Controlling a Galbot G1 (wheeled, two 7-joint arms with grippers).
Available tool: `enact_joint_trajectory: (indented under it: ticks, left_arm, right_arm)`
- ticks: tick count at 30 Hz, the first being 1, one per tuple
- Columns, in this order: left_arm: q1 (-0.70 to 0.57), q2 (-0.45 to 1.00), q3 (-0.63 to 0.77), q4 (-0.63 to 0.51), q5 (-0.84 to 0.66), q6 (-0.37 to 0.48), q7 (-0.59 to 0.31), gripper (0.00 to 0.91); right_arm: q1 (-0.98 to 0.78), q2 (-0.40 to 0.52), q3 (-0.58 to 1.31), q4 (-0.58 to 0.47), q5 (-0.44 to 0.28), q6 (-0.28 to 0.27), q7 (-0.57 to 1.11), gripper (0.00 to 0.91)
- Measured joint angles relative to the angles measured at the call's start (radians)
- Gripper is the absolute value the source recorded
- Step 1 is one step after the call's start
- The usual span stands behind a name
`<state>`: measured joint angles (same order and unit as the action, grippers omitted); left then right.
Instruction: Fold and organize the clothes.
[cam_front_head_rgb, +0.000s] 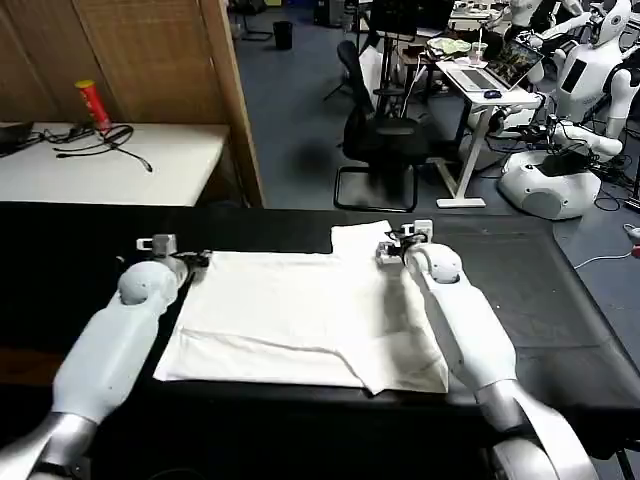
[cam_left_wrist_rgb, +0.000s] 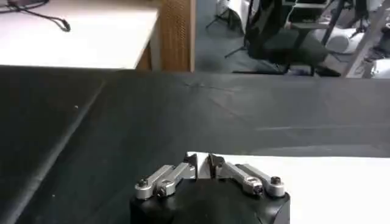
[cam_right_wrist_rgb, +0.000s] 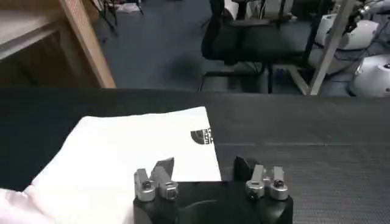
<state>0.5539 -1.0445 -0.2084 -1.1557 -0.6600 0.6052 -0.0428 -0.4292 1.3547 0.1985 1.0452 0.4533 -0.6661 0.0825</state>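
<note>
The white T-shirt (cam_front_head_rgb: 300, 310) lies flat on the black-covered table (cam_front_head_rgb: 560, 300), with a folded flap along its near edge and a raised flap at the far right. My left gripper (cam_front_head_rgb: 165, 245) is at the shirt's far left corner. In the left wrist view its jaws (cam_left_wrist_rgb: 202, 161) are pinched together on the edge of the white cloth (cam_left_wrist_rgb: 329, 182). My right gripper (cam_front_head_rgb: 400, 243) is at the far right flap. It stands open (cam_right_wrist_rgb: 204, 165), straddling the edge of the shirt (cam_right_wrist_rgb: 122, 152), just short of the black print (cam_right_wrist_rgb: 201, 136).
Behind the black table stand a white table (cam_front_head_rgb: 110, 165) with a red can (cam_front_head_rgb: 92, 103) and cables, a wooden partition (cam_front_head_rgb: 230, 100), a black office chair (cam_front_head_rgb: 385, 140) and white robots (cam_front_head_rgb: 560, 180). Bare black cloth lies to the shirt's right and left.
</note>
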Motion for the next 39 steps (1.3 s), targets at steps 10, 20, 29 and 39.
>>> enact_joint_trajectory:
  ticks: [10,20,29,39]
  left_arm:
    - [0.011,-0.001,-0.01,-0.003,-0.005,-0.006,0.012,0.0]
    - [0.048,0.007,-0.019,-0.071,-0.016,-0.001,0.01,0.0]
    - [0.076,0.026,-0.042,-0.137,-0.023,-0.005,0.003,0.0]
    - [0.148,0.102,-0.084,-0.3,-0.055,0.012,-0.017,0.0]
  right_arm:
    - [-0.009,-0.006,0.005,0.024,0.003,-0.006,-0.002,0.0]
    - [-0.034,-0.019,0.018,0.063,0.035,0.018,-0.002,0.0]
    - [-0.087,-0.086,0.028,0.199,0.062,0.09,-0.081,0.0]
    - [-0.238,-0.223,0.057,0.471,0.106,0.023,-0.093,0.0]
